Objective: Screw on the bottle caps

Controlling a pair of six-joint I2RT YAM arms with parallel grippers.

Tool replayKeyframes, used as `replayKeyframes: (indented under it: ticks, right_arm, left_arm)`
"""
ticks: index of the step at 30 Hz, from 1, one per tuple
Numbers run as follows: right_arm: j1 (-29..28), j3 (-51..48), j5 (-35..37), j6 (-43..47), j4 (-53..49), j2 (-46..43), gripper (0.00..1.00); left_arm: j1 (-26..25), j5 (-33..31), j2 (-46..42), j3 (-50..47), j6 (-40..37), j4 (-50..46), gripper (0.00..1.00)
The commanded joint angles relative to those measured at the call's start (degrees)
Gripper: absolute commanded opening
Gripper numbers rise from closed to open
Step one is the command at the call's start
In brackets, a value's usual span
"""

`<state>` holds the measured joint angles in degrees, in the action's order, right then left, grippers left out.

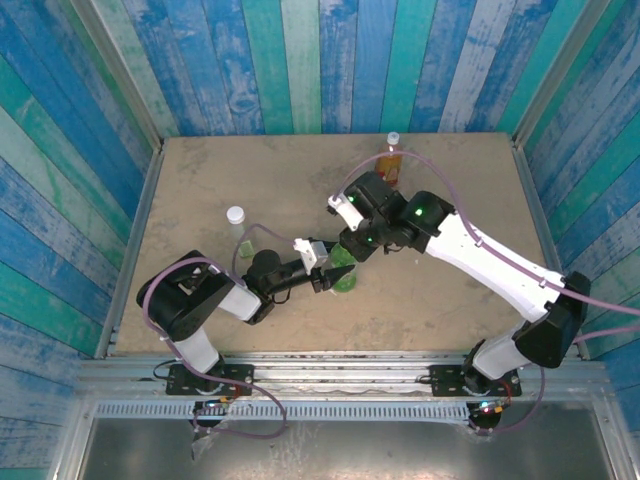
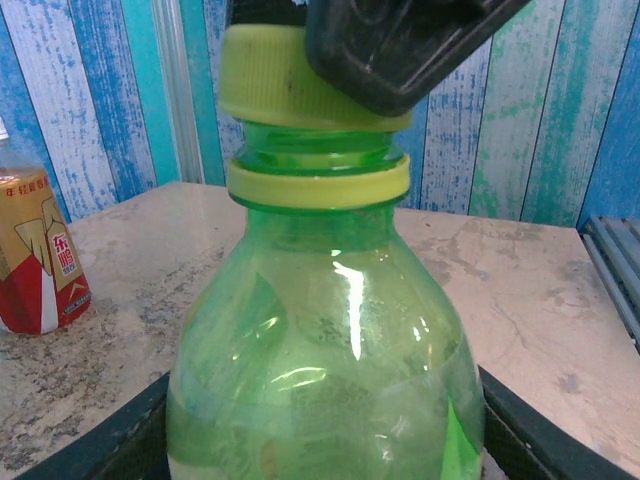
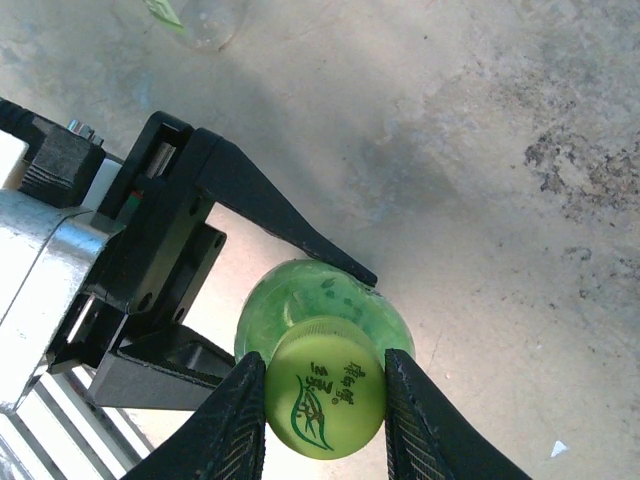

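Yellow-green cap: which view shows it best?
Right wrist: it looks straight down on the cap, printed top visible, with the right gripper shut on its sides. Left wrist shows it side-on atop the green bottle, partly behind a finger. In the top view the right gripper covers it.

Bright, even light falls from above, leaving only soft, faint shadows on the counter (image 1: pixel 250 170). In the left wrist view white glare streaks the green bottle (image 2: pixel 330 350); in the right wrist view a broad, blurry-edged shadow darkens the counter beside it.
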<state>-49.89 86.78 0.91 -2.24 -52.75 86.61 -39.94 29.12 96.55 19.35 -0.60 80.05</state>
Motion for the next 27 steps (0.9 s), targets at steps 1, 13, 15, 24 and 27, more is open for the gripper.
replayKeyframes:
  ticks: [1, 13, 15, 24, 27]
  right_arm:
    - [-0.85, 1.23, 0.88, 0.77, -6.84, 2.49, 0.31]
    - [-0.91, 2.4, 1.98, -0.67, -8.29, 4.71, 0.31]
    - [-0.87, 1.28, 1.86, -1.25, -6.74, 4.28, 0.32]
    - [-0.91, 0.93, 2.32, -1.45, -2.26, 0.21, 0.44]
    - [-0.91, 0.98, 2.75, -1.25, -1.85, -0.77, 0.53]
  left_arm:
    - [0.0, 0.9, 2.35, 0.51, -0.54, -2.64, 0.59]
    - [-0.05, 0.85, 2.44, 0.16, -0.33, -1.83, 0.59]
    - [-0.02, 0.84, 2.51, 0.05, -0.28, -1.62, 0.59]
    - [-0.05, 0.66, 2.41, -0.14, -0.28, -1.48, 0.6]
    - [-0.05, 0.63, 2.41, -0.16, -0.27, -1.73, 0.6]
